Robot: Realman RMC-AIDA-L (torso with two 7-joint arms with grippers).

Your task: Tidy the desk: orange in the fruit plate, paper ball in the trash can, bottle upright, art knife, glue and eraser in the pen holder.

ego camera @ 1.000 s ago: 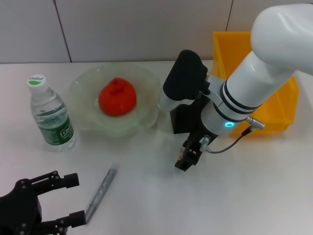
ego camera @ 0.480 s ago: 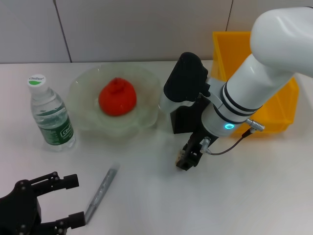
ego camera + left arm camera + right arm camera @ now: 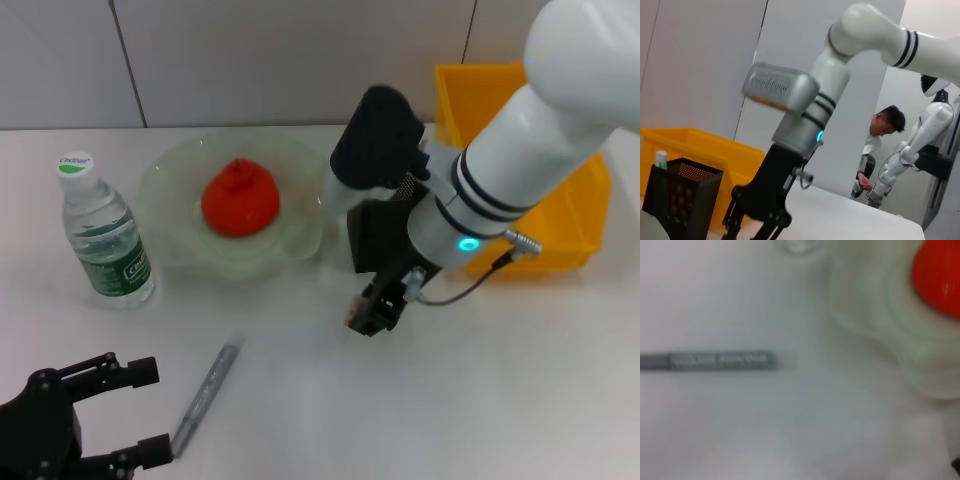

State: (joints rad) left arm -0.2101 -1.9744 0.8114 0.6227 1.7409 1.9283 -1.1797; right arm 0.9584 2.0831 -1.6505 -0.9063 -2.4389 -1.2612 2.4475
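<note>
Hovering low over the surface (image 3: 480, 400) just in front of the pen holder (image 3: 378, 240): right hand (image 3: 372, 310), fingers pointing down, can't tell how far open or whether anything is held. Parked at the near left corner: left hand (image 3: 130, 410), fingers spread wide, gripping nothing, art knife (image 3: 205, 395) lying flat on the surface just beside its fingertips. Sitting in the fruit plate (image 3: 170, 235): orange (image 3: 240, 198). Standing upright at far left, near the plate: bottle (image 3: 102, 235). Behind the right arm, touching or just beside the pen holder: trash can (image 3: 590, 215). Poking out of the pen holder in the left wrist view: glue (image 3: 660, 160), white tip up. Eraser partly visible at the right hand's fingertips
</note>
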